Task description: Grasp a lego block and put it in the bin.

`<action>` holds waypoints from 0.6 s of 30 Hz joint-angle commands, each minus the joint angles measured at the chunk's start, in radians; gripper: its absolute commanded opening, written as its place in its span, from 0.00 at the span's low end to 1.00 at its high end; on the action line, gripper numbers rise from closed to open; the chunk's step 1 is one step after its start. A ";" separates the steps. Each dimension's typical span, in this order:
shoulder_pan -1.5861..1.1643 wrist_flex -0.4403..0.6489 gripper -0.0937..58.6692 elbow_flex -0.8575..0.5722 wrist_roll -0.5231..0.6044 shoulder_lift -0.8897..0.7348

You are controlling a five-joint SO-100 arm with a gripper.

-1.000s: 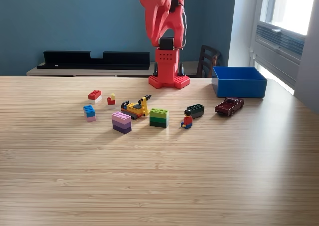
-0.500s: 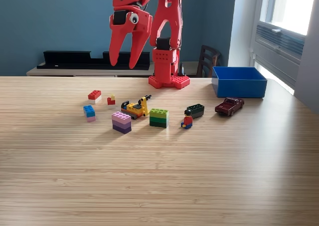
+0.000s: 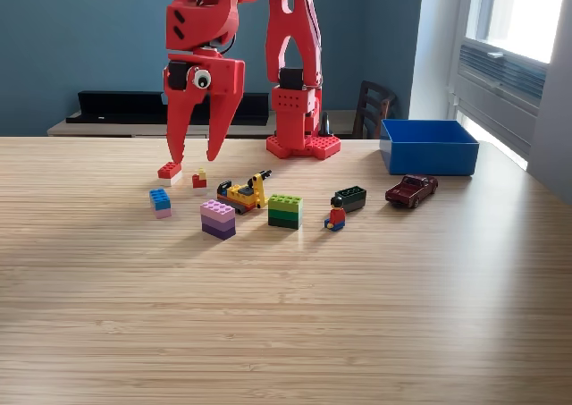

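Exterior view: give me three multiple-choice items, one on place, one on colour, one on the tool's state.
1. Where does the bin stand?
A. on the view's right, behind the toy car
B. on the view's left, beside the blue and pink block
C. at the near edge of the table

2. What colours is the stacked block in front of the yellow toy vehicle?
A. red and white
B. pink and purple
C. all black

3. How is the tool now?
A. shut on a block
B. open, tips down, holding nothing
C. resting inside the bin

Answers:
1. A: the blue box sits by the table's right side, with the dark red car just in front.
2. B: a pink layer tops a purple one.
3. B: the fingers are spread apart above the red and white block, with nothing between them.
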 commanded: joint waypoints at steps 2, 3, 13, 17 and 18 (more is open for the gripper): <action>-0.040 0.018 0.35 -0.149 -0.025 -0.091; -0.046 0.026 0.37 -0.166 -0.029 -0.112; -0.104 0.095 0.47 -0.293 -0.046 -0.291; -0.106 0.118 0.47 -0.333 -0.048 -0.347; -0.104 0.121 0.47 -0.342 -0.048 -0.360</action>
